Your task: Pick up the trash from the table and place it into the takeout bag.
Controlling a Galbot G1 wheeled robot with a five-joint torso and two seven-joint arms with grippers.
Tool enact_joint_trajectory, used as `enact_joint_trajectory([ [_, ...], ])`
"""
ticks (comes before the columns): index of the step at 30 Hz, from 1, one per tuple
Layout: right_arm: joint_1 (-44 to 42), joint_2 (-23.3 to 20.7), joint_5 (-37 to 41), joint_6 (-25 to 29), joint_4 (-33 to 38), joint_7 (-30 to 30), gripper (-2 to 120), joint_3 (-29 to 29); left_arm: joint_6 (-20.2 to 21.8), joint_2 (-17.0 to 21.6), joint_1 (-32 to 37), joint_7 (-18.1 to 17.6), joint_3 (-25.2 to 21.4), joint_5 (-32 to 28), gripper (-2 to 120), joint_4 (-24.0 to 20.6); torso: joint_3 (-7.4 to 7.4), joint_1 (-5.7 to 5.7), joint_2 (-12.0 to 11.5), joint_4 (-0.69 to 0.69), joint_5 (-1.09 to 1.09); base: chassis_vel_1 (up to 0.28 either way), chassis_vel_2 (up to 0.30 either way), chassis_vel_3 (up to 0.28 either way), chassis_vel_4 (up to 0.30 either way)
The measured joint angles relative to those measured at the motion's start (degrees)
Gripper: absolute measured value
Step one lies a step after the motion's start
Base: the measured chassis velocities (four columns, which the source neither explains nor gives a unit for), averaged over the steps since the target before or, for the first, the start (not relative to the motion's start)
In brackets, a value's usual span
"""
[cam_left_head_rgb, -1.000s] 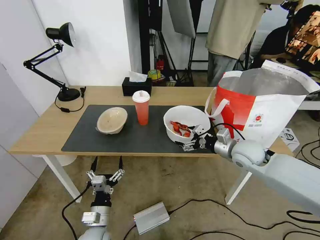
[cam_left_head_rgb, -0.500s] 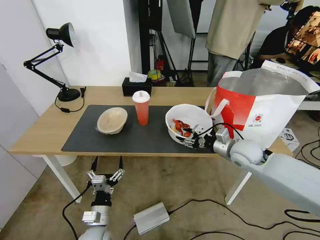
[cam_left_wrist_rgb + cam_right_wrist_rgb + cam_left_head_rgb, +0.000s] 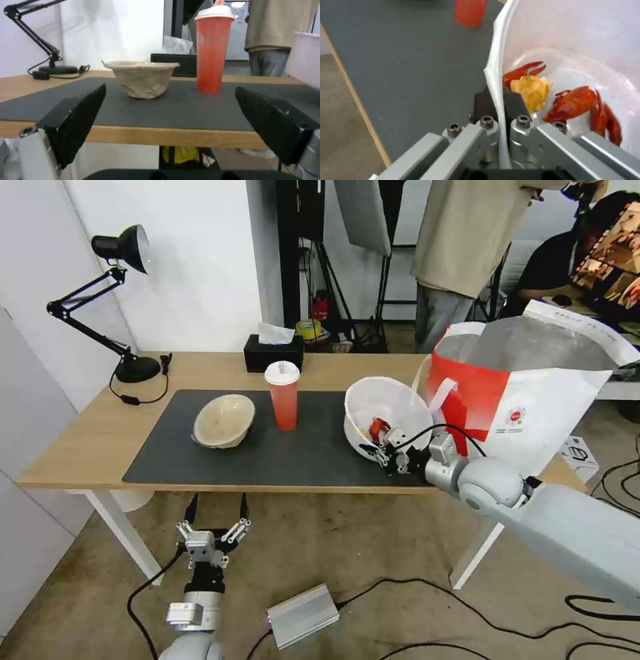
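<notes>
While my right tool (image 3: 498,100) is clamped on the thin rim of the white bowl (image 3: 393,410), tilted beside the takeout bag (image 3: 533,400), I judge it light, flexible, spill-prone; left tool (image 3: 217,513) apart.

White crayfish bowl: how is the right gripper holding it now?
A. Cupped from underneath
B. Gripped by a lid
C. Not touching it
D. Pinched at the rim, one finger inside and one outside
D. The right gripper is shut on the thin rim of the white crayfish bowl, which is tilted above the grey mat.
</notes>
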Motion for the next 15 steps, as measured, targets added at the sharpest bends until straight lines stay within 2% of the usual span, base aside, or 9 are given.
enact_joint_trajectory([
  [15, 0.85, -0.09, -0.79, 0.91, 0.38, -0.4, 0, -0.08, 0.0, -0.2, -0.05, 0.23, 0.08, 0.14, 100, 0.26, 0.0, 0.0, 0.0, 0.0, 0.01, 0.0, 0.0, 0.0, 0.0],
])
